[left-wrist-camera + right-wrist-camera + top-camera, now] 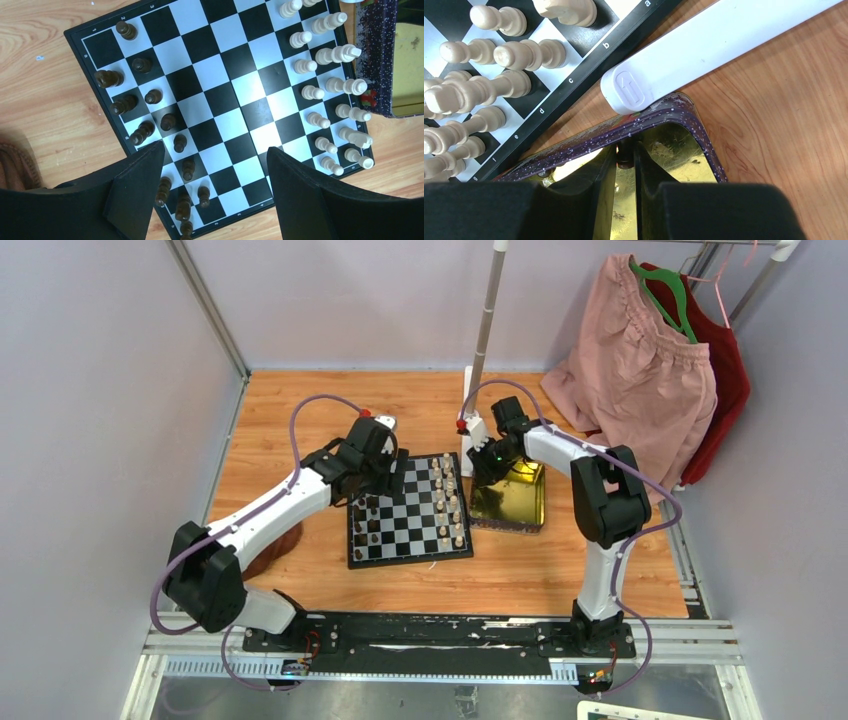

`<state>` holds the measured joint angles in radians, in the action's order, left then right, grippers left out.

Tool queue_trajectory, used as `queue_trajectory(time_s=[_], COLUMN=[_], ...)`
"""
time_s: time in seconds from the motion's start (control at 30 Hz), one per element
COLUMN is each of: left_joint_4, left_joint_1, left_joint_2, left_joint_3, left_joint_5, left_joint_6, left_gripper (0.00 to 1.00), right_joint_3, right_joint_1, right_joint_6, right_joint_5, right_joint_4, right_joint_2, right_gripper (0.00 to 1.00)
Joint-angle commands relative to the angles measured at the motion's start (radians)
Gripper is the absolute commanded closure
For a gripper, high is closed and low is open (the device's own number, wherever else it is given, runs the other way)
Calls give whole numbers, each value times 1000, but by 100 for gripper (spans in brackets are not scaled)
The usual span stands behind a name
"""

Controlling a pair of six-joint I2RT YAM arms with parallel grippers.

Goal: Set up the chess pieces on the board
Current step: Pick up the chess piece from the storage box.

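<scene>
Near the middle of the wooden table (300, 410) lies the board (405, 525), square to the arms, its black rim (589, 65) printed with file letters. Cream-white chess pieces (450, 502) stand in two files along its right edge; dark chess pieces (368, 525) occupy the two files along its left edge. The squares between the two sets are bare.

Left wrist view: the left gripper (214, 150) hangs above the near part of the board, on the dark side, its fingers (135, 190) spread wide with nothing between them. Several dark pieces (150, 95) stand upright beneath and beside the left-hand finger, which partly hides them. The cream pieces (320, 55) stand in order at the opposite edge.

Right wrist view: the right gripper (625, 146) reaches down into the far left corner of a gold tray (520, 505), which sits just beside the board's right edge. Its fingers are drawn close, leaving a narrow gap. A small dark object (624, 156) shows between the tips, against the tray's speckled purple rim (649, 122); whether it is pinched cannot be told, nor what it is. A white plastic bar (724, 45) lies on the table, its rounded end touching that tray corner.

Far right corner: a pink garment (640, 360) hangs over a red one (730, 380).
</scene>
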<state>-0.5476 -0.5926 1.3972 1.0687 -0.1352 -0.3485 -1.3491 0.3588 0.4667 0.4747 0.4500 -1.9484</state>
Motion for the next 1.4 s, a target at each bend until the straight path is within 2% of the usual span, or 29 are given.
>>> queue_trajectory(time_s=[0.0, 0.8, 1.1, 1.37], left_joint_4=[-1, 14, 61, 197], left_joint_1=[-6, -5, -5, -2], left_joint_2=[0, -108, -136, -103], left_joint_3=[43, 41, 25, 0], left_joint_5=[4, 43, 109, 229], left_joint_6=[8, -30, -109, -240], left_gripper=[20, 20, 19, 18], right_joint_3=[-12, 64, 27, -19], right_joint_1=[-8, 1, 51, 169], right_joint_6=[-27, -153, -215, -309], right_joint_5=[9, -40, 58, 167], right_joint_4=[10, 85, 146, 149], right_joint_2=[22, 236, 328, 351], right_gripper=[81, 99, 100, 100])
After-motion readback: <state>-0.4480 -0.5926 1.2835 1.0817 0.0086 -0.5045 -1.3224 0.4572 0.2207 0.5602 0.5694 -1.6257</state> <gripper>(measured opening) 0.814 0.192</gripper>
